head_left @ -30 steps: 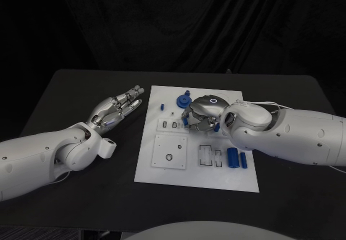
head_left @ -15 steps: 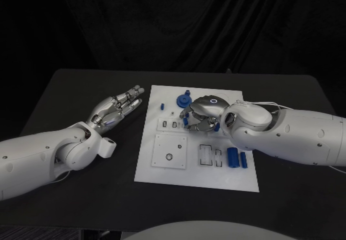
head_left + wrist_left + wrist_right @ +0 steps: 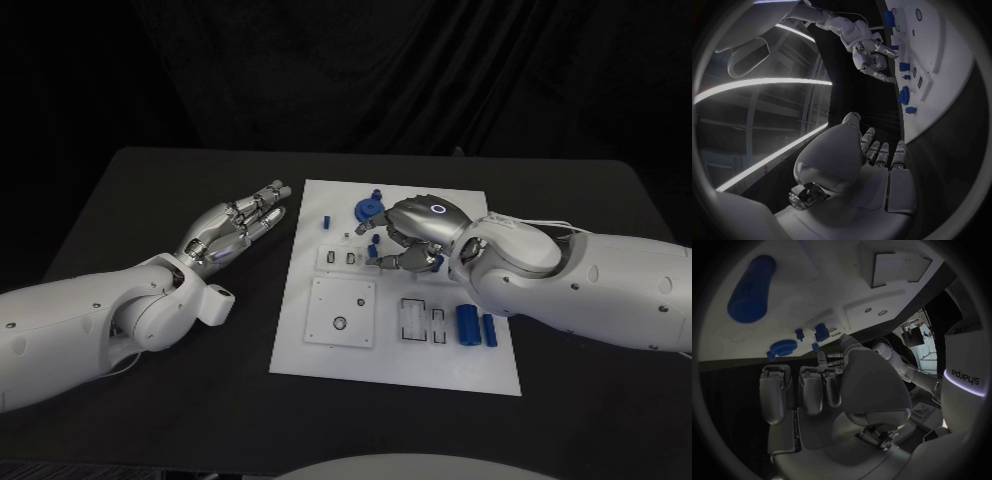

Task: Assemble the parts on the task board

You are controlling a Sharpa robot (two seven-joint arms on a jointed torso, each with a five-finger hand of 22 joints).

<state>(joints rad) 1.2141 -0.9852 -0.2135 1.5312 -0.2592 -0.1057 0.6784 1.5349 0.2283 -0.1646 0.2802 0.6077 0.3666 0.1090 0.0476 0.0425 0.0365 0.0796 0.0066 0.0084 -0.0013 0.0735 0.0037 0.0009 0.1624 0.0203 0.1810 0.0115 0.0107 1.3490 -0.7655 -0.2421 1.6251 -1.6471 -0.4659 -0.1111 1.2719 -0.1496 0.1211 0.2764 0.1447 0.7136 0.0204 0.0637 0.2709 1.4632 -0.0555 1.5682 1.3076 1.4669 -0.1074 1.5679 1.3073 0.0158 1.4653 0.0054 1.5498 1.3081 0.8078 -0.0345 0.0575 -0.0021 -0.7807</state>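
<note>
The white task board [image 3: 411, 360] lies in the middle of the black table. At its far end are a blue gear-like part [image 3: 366, 208] and a few small blue parts [image 3: 327, 222]. A blue cylinder [image 3: 467, 322] and a thinner blue piece [image 3: 489, 330] lie near its right edge. My right hand [image 3: 414, 236] hovers over the board's far half, fingers apart and pointing at the small parts [image 3: 821, 331], nothing in its palm [image 3: 829, 390]. My left hand [image 3: 238, 225] hovers over the table left of the board, fingers straight and holding nothing.
A raised white square plate [image 3: 342, 311] with a round hole sits on the board's near left. Rectangular slots [image 3: 423, 317] lie beside the cylinder. Bare black table [image 3: 173, 420] surrounds the board.
The whole picture has shifted slightly, so the camera moved. My right hand has turned a little over the board's far half, its fingers spreading. The left hand stays as it was.
</note>
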